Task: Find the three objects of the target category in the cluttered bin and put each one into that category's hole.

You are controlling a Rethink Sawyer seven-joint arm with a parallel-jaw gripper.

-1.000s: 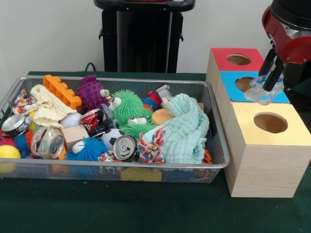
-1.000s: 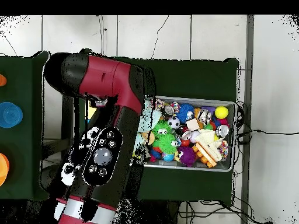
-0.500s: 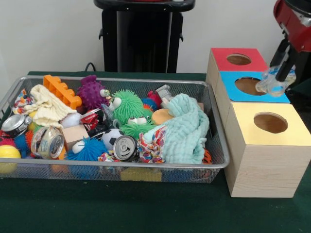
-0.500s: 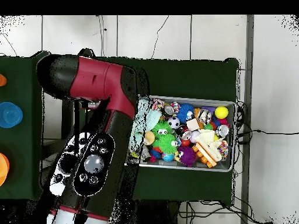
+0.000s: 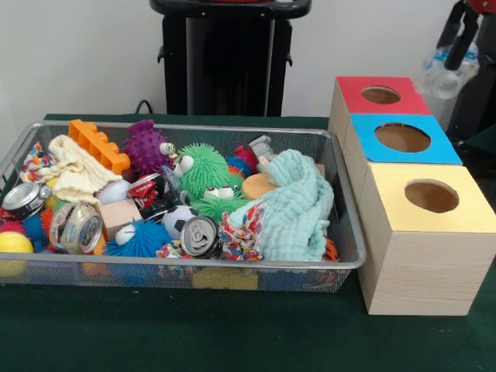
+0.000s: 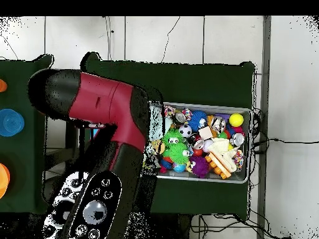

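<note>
Up at the top right of the front view: gripper (image 5: 457, 48), closed around a crumpled clear plastic bottle (image 5: 440, 75) and holding it in the air. Hangs above and behind the row of three wooden boxes, just beyond the red-topped box (image 5: 353, 91), touching none of them.

Along the table's (image 5: 232, 329) right side, in one line and pressed together: red-topped box farthest back, blue-topped box (image 5: 366, 146) in the middle, yellow-topped box (image 5: 387, 194) nearest the front edge. One round hole in each lid, nothing visible inside.

Just beside the boxes, on the left: wire mesh bin (image 5: 194, 264), packed full.
- Against the right end: mint-green cloth (image 5: 298, 205), heaped high.
- At the front rim, near the middle: drinks can (image 5: 199, 235), open end facing out, with a small soccer ball (image 5: 178, 218) touching it behind.
- Middle: green fuzzy toy (image 5: 203, 167) with bulging eyes.
- Back rim, toward the left: purple spiky toy (image 5: 147, 147) beside an orange building block (image 5: 97, 143).
- Left end: cream cloth (image 5: 77, 174), a crushed can (image 5: 23, 198) and, in the front left corner, a yellow ball (image 5: 12, 248).

From overhead, red and black arm (image 6: 106, 124) covering the gripper and most of the boxes; the bin's rim (image 6: 205, 177) and contents showing to its right.
</note>
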